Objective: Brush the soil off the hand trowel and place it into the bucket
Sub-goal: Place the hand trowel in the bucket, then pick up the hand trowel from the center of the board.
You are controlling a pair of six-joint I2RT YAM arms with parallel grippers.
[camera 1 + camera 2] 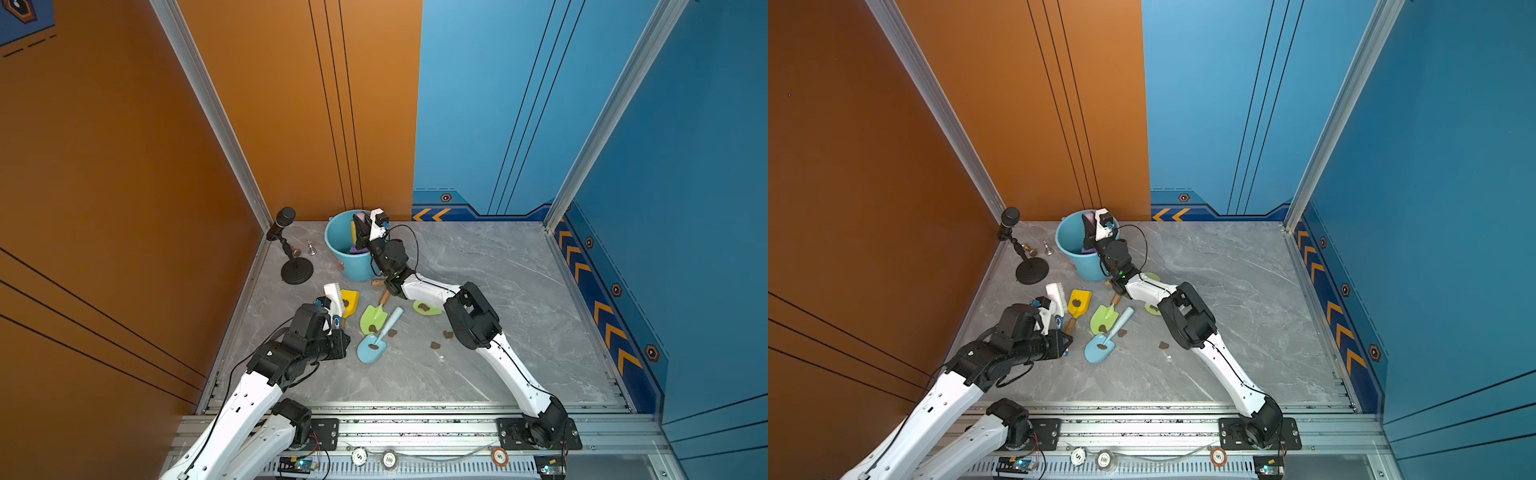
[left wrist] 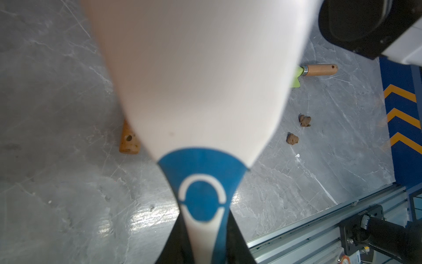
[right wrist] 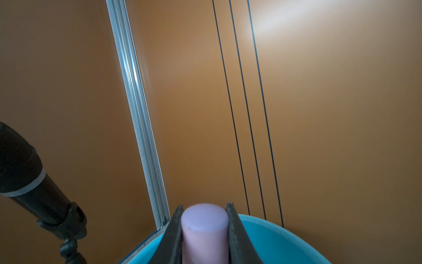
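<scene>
My right gripper (image 3: 205, 205) is shut on the round lilac handle (image 3: 205, 230) of a purple hand trowel (image 1: 363, 217). It holds the trowel upright over the light-blue bucket (image 1: 337, 245), blade (image 1: 355, 249) down inside it. Something yellow also shows inside the bucket. In both top views the bucket (image 1: 1068, 243) stands at the back wall. My left gripper (image 2: 203, 240) is shut on the blue-and-white handle of a white brush (image 1: 333, 296), held low above the table's left side. Soil lumps (image 1: 435, 345) lie loose on the table, two of them (image 2: 292, 139) in the left wrist view.
On the table lie a yellow trowel (image 1: 350, 301), a green one (image 1: 372, 318), a light-blue one (image 1: 374, 347) and another green blade (image 1: 426, 308), each with soil on it. A black microphone stand (image 1: 296, 270) and small chess pieces (image 1: 311, 248) stand left of the bucket.
</scene>
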